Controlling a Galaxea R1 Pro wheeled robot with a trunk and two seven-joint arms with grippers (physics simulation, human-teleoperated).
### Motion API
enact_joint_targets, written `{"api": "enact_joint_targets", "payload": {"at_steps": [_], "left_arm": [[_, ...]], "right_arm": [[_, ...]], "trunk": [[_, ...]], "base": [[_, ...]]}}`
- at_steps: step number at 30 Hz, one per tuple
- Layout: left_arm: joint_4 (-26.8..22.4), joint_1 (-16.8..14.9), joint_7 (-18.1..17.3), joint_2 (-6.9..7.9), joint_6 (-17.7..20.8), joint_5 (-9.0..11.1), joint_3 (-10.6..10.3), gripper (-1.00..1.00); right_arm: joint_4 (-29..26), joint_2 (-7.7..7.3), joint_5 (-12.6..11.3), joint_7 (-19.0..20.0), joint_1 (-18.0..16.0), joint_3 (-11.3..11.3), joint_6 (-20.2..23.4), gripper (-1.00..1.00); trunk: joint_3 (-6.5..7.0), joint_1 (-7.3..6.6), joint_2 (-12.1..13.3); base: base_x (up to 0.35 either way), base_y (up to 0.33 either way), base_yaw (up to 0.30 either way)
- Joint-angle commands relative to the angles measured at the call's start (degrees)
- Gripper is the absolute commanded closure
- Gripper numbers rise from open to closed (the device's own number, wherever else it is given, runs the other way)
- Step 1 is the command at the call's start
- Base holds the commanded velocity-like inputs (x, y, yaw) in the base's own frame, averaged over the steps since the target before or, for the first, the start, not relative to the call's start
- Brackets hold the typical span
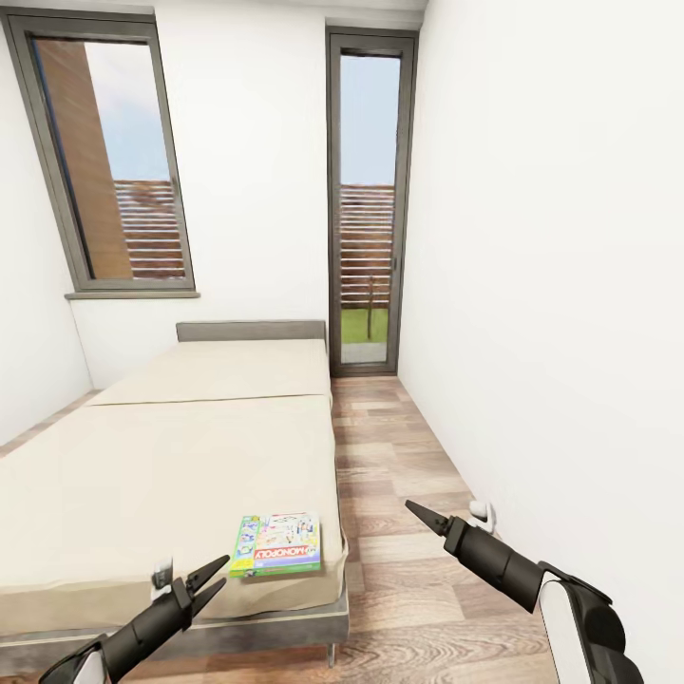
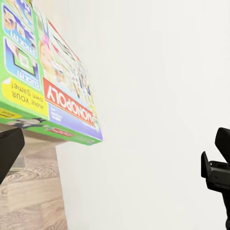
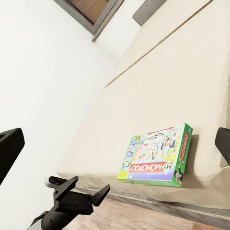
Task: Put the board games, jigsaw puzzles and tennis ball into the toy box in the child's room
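Visibly parted left claw [image 1: 218, 575] beside the board game [image 1: 277, 545] on the bed [image 1: 142, 465], empty; right claw [image 1: 415, 511] also open.

You see Monopoly board game box [image 1: 276, 545]: printed card, slight sheen. Bed [image 1: 171, 456] under it: matt beige cloth, smooth. Floor [image 1: 399, 475] beyond right gripper [image 1: 425, 519] fingertips: wood planks, satin grain. Both grippers, left gripper [image 1: 211, 578] included: matt black plastic.

Plenty of open mattress on the bed [image 1: 171, 456] around the board game [image 1: 276, 545], nothing crowding it, so it's reachable from above or the foot end; floor strip [image 1: 399, 494] between bed and wall is bare too
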Motion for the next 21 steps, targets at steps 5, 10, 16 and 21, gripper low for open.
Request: {"api": "enact_joint_targets", "payload": {"at_steps": [5,10,16,21], "left_arm": [[-0.1,0.0,-0.4,0.09,0.4,-0.1,0.0,-1.0],[-0.3,-0.1,-0.4,0.14,0.4,-0.2,0.0,-1.0],[-0.3,-0.1,-0.4,0.15,0.6,-0.3,-0.1,-1.0],[-0.1,0.0,-0.4,0.15,0.8,-0.1,0.0,-1.0]], "right_arm": [[0.0,0.05,0.0,0.2,0.0,-0.1,0.3,-1.0],[0.0,0.05,0.0,0.2,0.0,-0.1,0.3,-1.0],[0.0,0.05,0.0,0.2,0.0,-0.1,0.3,-1.0],[0.0,0.05,0.0,0.2,0.0,-0.1,0.3,-1.0]], "trunk": [[-0.06,-0.01,0.0],[-0.06,-0.01,0.0],[-0.06,-0.01,0.0],[-0.06,-0.01,0.0]], "base": [[0.0,0.0,0.0],[0.0,0.0,0.0],[0.0,0.0,0.0],[0.0,0.0,0.0]]}}
